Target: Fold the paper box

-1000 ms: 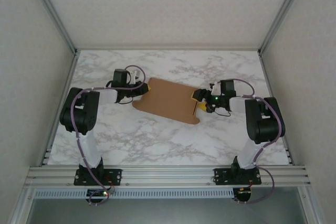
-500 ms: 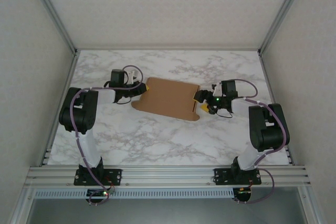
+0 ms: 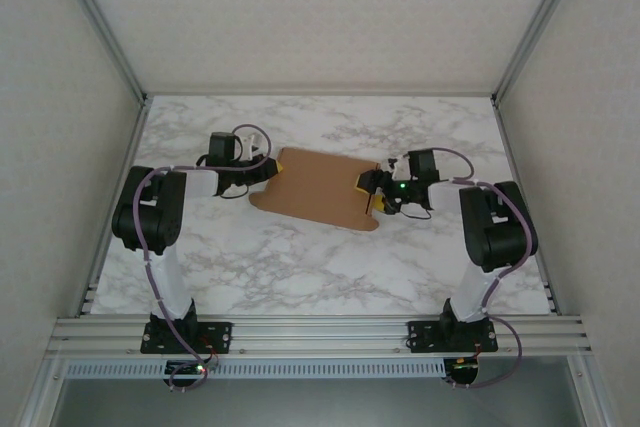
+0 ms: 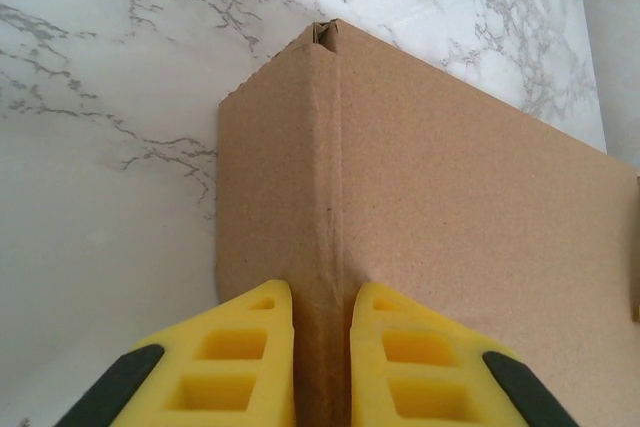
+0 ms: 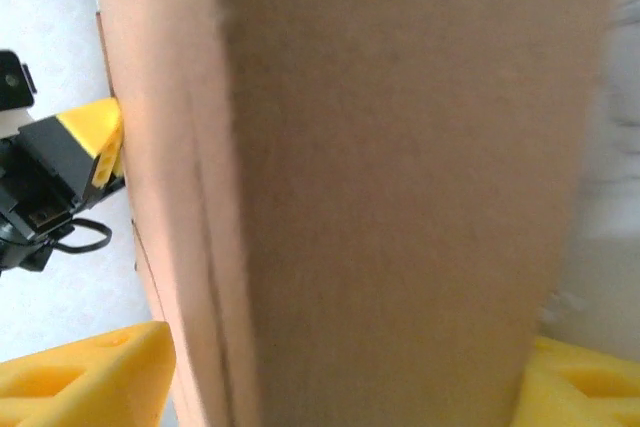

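Catches the paper box (image 3: 320,190) mid-fold at the middle of the marble surface (image 3: 300,267), low and close to flat, stretched between the two arms; finds the left gripper (image 3: 268,173) clamped on the box's left end, yellow fingers (image 4: 250,347) drawn close together on a raised crease, with one panel dropping toward the surface on one side and the broad main panel running away on the other; finds the right gripper (image 3: 370,194) at the opposite end, jaws set wide with brown board filling the space between them; cannot tell from the blurred right wrist view whether pressing on the cardboard or merely standing around it; judges the job as begun but far from finished; counts one end crease as formed and pinched, and notes rounded flaps lying out flat along the near edge in the overhead view; leaves, by that reading, the walls to raise, the tabs to seat in their slots and the lid to close; cannot make out slots or tabs clearly enough to say more; reads no brand, label, print or lettering anywhere on the plain brown cardboard, nor on the surface.
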Controlling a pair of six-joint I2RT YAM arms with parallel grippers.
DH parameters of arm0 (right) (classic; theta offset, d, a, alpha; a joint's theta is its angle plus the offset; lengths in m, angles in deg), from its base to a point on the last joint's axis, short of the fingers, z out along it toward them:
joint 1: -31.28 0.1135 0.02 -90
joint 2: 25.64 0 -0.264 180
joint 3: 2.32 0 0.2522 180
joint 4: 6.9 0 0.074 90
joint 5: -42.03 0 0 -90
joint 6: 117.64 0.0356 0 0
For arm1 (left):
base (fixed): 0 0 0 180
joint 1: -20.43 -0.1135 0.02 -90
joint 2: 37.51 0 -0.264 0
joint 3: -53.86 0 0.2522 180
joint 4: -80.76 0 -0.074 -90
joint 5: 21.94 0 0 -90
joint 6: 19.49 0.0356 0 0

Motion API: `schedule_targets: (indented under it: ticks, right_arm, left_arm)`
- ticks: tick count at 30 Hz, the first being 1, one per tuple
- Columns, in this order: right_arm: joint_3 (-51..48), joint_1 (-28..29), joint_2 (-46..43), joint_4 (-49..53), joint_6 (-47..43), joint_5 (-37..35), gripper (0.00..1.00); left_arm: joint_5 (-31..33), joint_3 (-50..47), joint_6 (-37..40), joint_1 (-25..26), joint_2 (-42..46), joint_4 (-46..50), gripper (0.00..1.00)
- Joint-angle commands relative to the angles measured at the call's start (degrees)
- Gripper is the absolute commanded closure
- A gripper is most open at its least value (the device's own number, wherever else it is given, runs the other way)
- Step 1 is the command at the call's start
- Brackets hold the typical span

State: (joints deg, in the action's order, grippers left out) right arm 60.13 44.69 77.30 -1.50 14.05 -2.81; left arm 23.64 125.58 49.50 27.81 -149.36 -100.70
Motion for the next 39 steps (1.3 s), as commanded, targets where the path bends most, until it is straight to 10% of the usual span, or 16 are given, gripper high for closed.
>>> schedule_targets:
  ticks: [1,8,14,24,31,39]
  right_arm:
    - [1.2,1.2,1.5,-6.5,4.9,3.9,0.27]
    - [-1.7,0.9,-4.2,-4.9,7.0,0.4,0.43]
    - [-3.0,0.2,-7.8,2.7,6.5,-1.4,0.51]
    - [-7.5,-1.4,-14.2,4.9,10.8,-2.9,0.54]
    - [-9.3,-2.1,-16.5,4.3,14.5,-2.0,0.59]
    - [-10.3,-2.5,-18.1,4.0,16.5,0.7,0.59]
  left_arm:
    - [8.3,-3.7,1.4,-0.6,-5.5,13.5,0.95]
    - [9.0,-3.7,0.0,0.3,-2.4,12.9,0.85]
    - [11.8,-3.9,-1.7,0.3,3.8,13.3,0.56]
    - [27.1,-5.3,0.7,3.0,23.5,15.0,0.41]
    - [48.6,-13.0,22.5,21.9,38.8,6.4,0.35]
    - [52.9,-30.0,58.1,38.0,45.2,-10.6,0.27]
